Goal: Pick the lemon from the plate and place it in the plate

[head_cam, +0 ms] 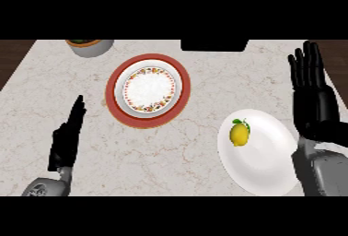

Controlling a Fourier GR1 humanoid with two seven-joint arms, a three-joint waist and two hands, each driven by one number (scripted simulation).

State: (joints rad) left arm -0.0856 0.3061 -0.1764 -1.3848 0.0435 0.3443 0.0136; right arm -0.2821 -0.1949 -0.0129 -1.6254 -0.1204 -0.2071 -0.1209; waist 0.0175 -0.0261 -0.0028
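Lemon (239,134) sits on white plate (262,173) — untouched.

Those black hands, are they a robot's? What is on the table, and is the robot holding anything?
Yes, they are a robot's. The picture looks down from its head at a marble counter. Its left hand and right hand are both open and hold nothing. A yellow lemon lies on a plain white plate near the right hand. Farther back sits a patterned plate on a red mat, and a bowl at the far edge.
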